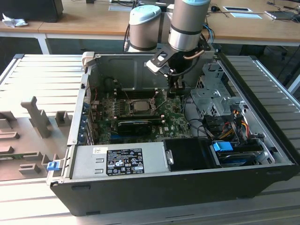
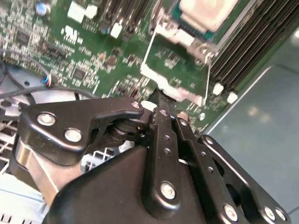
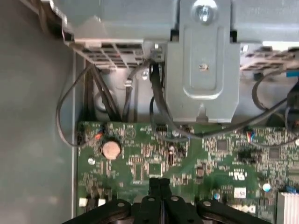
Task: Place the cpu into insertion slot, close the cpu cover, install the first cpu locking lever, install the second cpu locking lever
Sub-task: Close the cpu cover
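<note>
The cpu (image 2: 205, 11) already lies in the insertion slot (image 1: 130, 105), pale face up. A silvery frame, the cpu cover (image 2: 184, 37), stands open beside it. So I think the work is at the cover or the levers, not at putting the chip in.

The pincer (image 2: 159, 95) has its two fingers pressed together with nothing between them. It hangs low over the green board (image 3: 140, 163), just beside the slot and on the exterior view's right of it. It does not touch the chip.

Pushing a thin lever calls for a slow, steady tip. There are small parts and wires close by, so there is little room to slip.

The black computer case (image 1: 164, 187) lies open on a grey ribbed metal worktop (image 1: 37, 70). A grey power box (image 1: 117, 161) sits at the near side of the case. Grey blocks (image 1: 37, 117) stand on the worktop at the exterior view's left. Wooden desks (image 1: 84, 18) stand behind.
</note>
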Available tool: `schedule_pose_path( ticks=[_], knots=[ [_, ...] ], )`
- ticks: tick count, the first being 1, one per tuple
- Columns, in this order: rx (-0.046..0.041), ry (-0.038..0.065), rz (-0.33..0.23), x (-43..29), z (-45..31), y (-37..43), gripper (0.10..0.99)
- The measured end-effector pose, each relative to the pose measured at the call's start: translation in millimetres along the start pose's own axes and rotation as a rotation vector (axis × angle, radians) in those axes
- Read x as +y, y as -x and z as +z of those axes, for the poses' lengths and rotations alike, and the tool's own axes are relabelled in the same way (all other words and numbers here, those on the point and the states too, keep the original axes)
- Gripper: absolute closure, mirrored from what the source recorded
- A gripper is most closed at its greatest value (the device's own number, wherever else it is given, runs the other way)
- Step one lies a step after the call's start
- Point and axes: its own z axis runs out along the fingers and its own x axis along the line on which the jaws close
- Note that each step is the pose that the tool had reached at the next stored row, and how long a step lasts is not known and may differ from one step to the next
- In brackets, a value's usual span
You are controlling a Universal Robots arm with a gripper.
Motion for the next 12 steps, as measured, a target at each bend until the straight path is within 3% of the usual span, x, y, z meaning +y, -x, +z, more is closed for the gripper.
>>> schedule_pose_path(
  ticks=[5, 7, 12],
  knots=[
    [0.0001, 0.000, 0.000, -33.5, 0.7, -0.6, 0.980],
    [0.0001, 0.000, 0.000, -43.3, 1.3, -1.0, 0.980],
    [0.0000, 0.000, -0.004, -59.3, 4.4, -1.5, 0.980]
  ],
)
